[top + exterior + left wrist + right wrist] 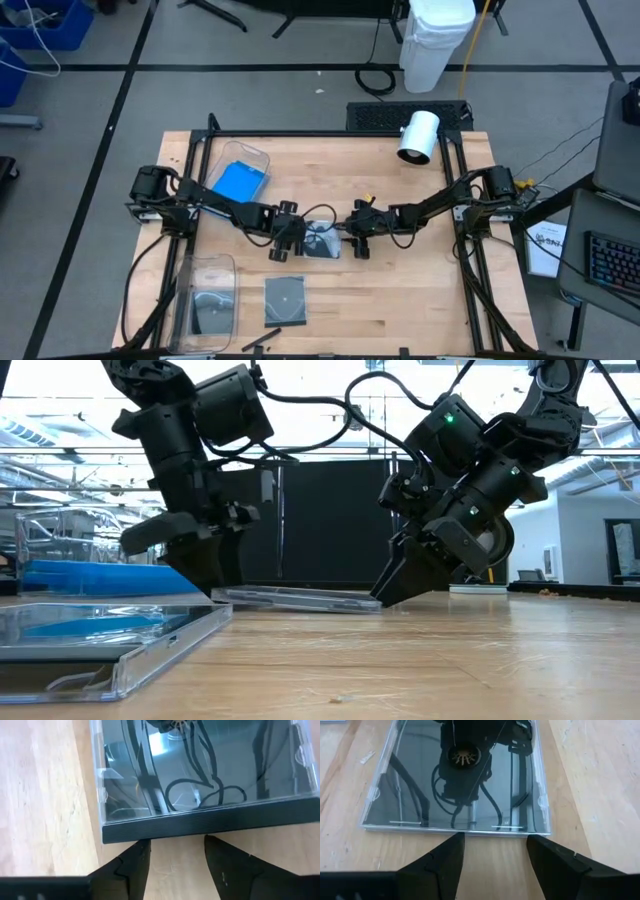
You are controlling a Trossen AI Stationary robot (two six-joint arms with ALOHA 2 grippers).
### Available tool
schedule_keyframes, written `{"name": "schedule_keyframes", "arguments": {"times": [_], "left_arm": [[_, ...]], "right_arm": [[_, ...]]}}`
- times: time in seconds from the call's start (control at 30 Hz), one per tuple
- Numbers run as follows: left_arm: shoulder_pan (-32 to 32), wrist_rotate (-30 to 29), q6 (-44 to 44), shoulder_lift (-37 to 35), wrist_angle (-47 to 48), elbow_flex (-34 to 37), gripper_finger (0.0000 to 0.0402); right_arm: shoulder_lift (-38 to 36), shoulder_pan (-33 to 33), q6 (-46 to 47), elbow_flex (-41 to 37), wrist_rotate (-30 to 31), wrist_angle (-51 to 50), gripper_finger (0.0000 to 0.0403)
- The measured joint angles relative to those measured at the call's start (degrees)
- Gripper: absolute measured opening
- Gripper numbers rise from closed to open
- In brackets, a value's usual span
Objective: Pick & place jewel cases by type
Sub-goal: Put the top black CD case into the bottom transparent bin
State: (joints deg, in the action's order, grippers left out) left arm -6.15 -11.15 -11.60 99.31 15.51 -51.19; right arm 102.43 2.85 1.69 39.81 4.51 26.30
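Observation:
A clear jewel case (320, 241) with a dark tray is slightly tilted mid-table between my two grippers; it also shows in the low view (295, 598). My left gripper (290, 240) is open at the case's left edge. My right gripper (356, 234) is open at its right edge. A second grey case (285, 298) lies flat on the table nearer the front. A blue case (238, 182) lies in the far-left clear bin (262, 156). A grey case (212, 310) lies in the near-left clear bin (184, 290). My left gripper has both open fingertips (141, 845) set against the case's dark ribbed spine edge (172, 826), slanting down from the table's left. The case's left edge is slightly off the table. My right gripper has both open fingertips (456, 840) set against the case's clear opposite edge (490, 831), slanting down from the table's right.
A white cylinder (418, 137) lies at the table's far right. Bare wood is free at the front right (400, 310). The black frame rails (465, 260) run along the table's left and right sides.

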Motion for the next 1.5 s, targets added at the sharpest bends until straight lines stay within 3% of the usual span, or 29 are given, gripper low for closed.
{"name": "schedule_keyframes", "arguments": {"times": [0.83,0.93,1.2,1.5], "left_arm": [[-3.5,-2.6,-7.3,-0.3,1.4,-0.3,0.0184],[-3.3,-2.5,-4.7,-0.4,1.4,-0.3,0.019],[-0.2,1.1,12.0,-0.4,0.7,-0.3,0.0226],[0.8,4.9,14.7,-0.4,0.7,-0.4,0.0265]], "right_arm": [[0.1,-0.2,-1.1,0.1,-0.2,0.3,0.0211],[0.2,-0.2,-1.0,0.2,-0.2,0.3,0.0211],[0.2,-0.3,-0.6,0.2,0.0,0.5,0.0214],[0.2,-0.3,-1.1,0.2,-0.1,1.1,0.0215]]}}
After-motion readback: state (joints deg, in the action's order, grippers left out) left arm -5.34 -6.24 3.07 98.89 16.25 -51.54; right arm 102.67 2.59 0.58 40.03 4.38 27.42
